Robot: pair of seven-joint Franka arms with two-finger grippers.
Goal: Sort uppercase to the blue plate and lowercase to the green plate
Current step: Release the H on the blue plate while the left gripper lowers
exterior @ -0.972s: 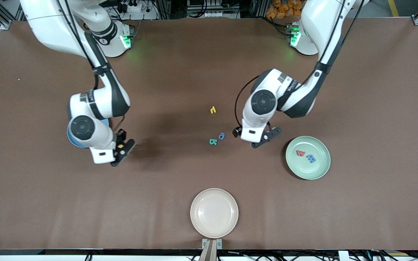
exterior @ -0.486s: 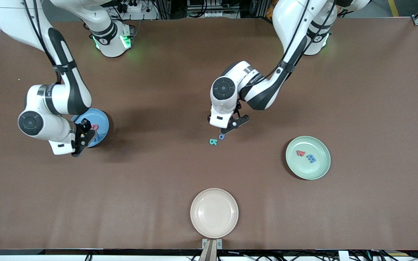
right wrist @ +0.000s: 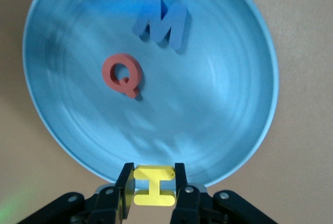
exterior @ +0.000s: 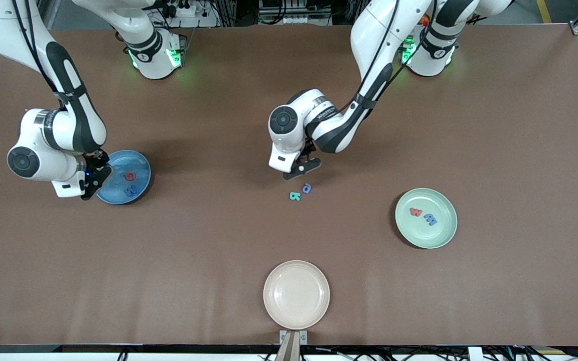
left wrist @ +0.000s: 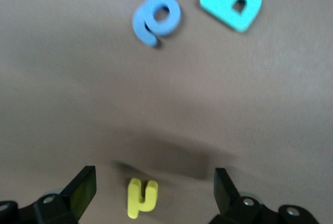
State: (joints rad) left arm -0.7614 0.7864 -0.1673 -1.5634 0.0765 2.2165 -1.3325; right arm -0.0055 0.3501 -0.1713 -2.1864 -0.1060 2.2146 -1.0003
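The brown bench (exterior: 494,125) carries a blue plate (exterior: 141,188), green plate (exterior: 444,238), cream plate (exterior: 296,295), and mid-frame a teal letter (exterior: 295,196), blue letter (exterior: 307,188) and yellow letter (left wrist: 141,197).

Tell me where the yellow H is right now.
The yellow H is clamped in the right gripper, over the rim of the blue plate that holds the red Q and blue M.

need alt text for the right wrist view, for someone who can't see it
The right gripper is shut on a yellow H at the rim of the blue plate. A red Q and a blue M already lie in the plate, which sits on the brown table.
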